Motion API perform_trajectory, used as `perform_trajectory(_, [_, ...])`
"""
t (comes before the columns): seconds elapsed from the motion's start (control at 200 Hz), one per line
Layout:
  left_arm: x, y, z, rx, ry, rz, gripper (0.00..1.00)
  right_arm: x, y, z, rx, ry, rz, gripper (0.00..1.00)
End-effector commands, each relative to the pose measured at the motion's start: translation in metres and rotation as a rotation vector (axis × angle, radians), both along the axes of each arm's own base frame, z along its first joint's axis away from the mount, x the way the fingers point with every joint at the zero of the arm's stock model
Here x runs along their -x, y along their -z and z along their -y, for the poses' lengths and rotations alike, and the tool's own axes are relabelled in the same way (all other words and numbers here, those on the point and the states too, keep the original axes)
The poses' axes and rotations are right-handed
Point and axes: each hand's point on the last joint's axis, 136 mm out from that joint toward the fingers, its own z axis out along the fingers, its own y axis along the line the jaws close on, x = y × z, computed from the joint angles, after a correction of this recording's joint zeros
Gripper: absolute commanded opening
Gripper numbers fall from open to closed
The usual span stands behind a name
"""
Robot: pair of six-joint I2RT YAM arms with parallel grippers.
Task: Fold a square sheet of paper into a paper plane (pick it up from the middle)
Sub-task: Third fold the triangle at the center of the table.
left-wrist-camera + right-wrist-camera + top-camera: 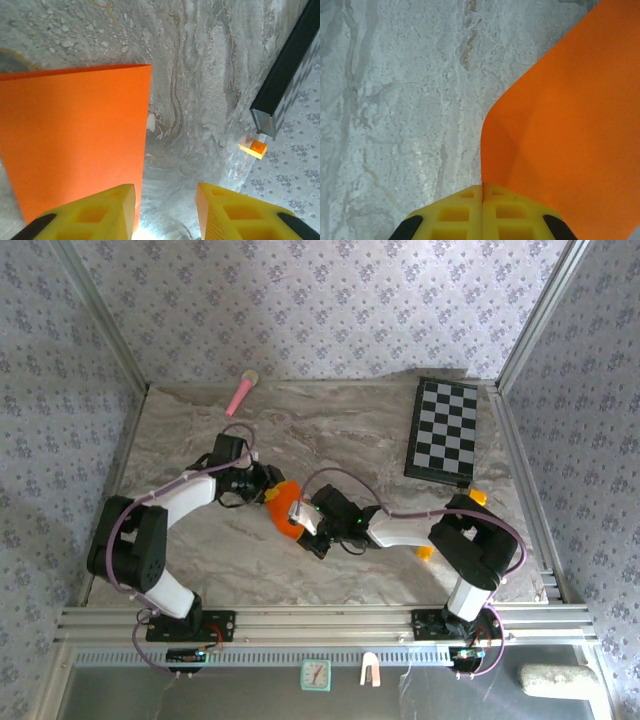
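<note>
The square sheet of paper [281, 506] is bright orange and is held just above the middle of the marble table, between the two grippers. My right gripper [482, 187] is shut on the sheet's near edge, and the paper [570, 125] fans away up and to the right of it. My left gripper [164, 192] is open with bare table between its yellow fingers [107, 210]. The paper [75, 140] lies to the left of it, behind the left finger, with a straight top edge. In the top view the left gripper [266, 487] is at the sheet's far side and the right gripper [303, 527] at its near side. The paper plane is not made yet.
A black-and-white checkerboard [443, 430] lies at the back right, its edge [280, 85] seen from the left wrist. A small yellow-orange block [253, 148] sits near it. A pink stick [241, 393] lies at the back wall. Wallpapered walls and metal posts close in the table.
</note>
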Motion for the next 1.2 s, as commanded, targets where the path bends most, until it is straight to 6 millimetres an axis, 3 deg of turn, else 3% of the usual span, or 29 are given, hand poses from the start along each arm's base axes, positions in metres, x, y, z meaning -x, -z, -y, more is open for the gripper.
perform_trajectory(0.0, [0.006,0.023,0.006,-0.060,0.060,-0.052,0.33,0.001,-0.009,-0.007,-0.050,0.017,-0.082,0.03])
perform_trajectory(0.215, [0.007,0.049,0.011,-0.155,0.109,-0.096,0.26,-0.009,-0.013,-0.004,-0.089,0.083,-0.137,0.02])
perform_trajectory(0.505, [0.019,0.078,0.001,-0.295,0.173,-0.169,0.19,-0.033,-0.008,0.006,-0.035,0.219,-0.127,0.02])
perform_trajectory(0.79, [0.023,0.084,0.002,-0.327,0.218,-0.176,0.15,-0.056,0.002,0.016,0.071,0.323,-0.078,0.02])
perform_trajectory(1.194, [0.021,0.084,0.005,-0.319,0.228,-0.171,0.14,-0.056,0.011,0.014,0.089,0.355,-0.121,0.02])
